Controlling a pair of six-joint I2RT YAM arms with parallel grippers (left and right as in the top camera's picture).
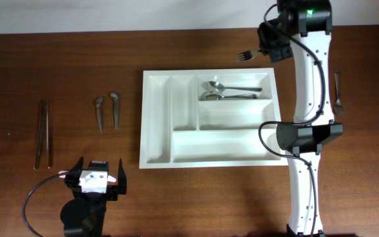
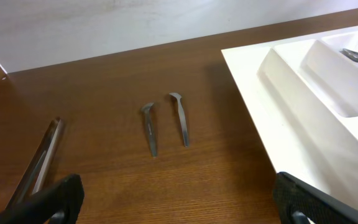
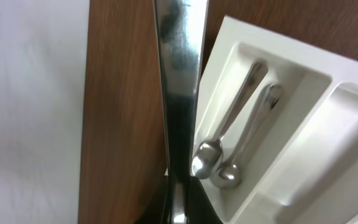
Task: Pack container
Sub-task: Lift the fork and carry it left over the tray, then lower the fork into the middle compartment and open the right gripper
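Above the table, just beyond the far edge of the container (image 1: 158, 125), the right gripper (image 1: 262, 50) is clenching a fork (image 1: 245, 55) by its handle, with the tines pointing toward the left arm's side. The white container is lying in the middle of the table, with spoons (image 1: 232, 91) already lying in the wide compartment nearest that gripper. I am judging that the step in hand is carrying this fork to the container. The next move is calling for bringing it over a free compartment, probably turning it along the length, lowering it and only then releasing. In the wrist view the grip itself is hidden, so I cannot say how firm it is. The left gripper (image 1: 99, 170) is standing fully spread, holding nothing, well apart from the container.
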